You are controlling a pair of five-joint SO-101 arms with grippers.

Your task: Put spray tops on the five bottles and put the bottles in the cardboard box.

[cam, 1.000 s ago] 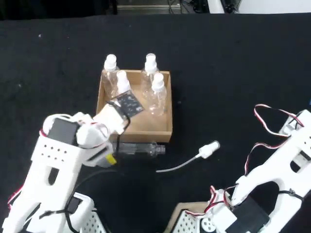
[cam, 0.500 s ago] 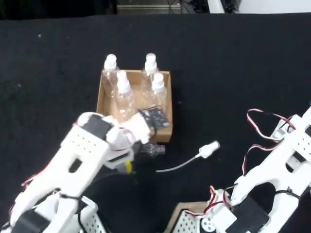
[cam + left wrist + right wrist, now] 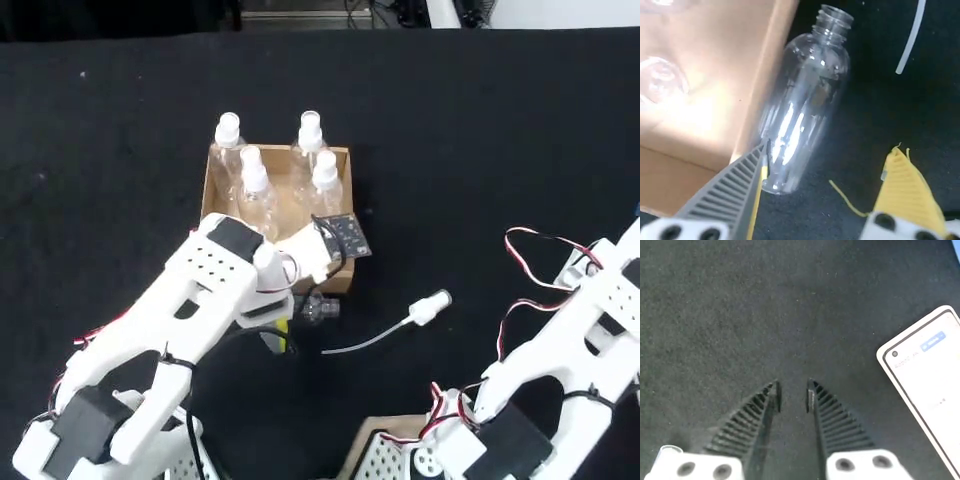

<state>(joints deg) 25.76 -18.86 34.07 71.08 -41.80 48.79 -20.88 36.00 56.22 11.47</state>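
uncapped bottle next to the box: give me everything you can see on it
The bottle is clear plastic, apparently empty, with a rounded shoulder and a threaded open neck, no spray top on it. It lies on its side on the black table, along the outer wall of the cardboard box, seemingly against it. The open left hand straddles its base end, one finger right at the base; actual contact cannot be told.

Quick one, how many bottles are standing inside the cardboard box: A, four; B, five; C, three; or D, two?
A: four capped bottles stand in the cardboard box, while the fifth bottle lies uncapped on the table beside it.
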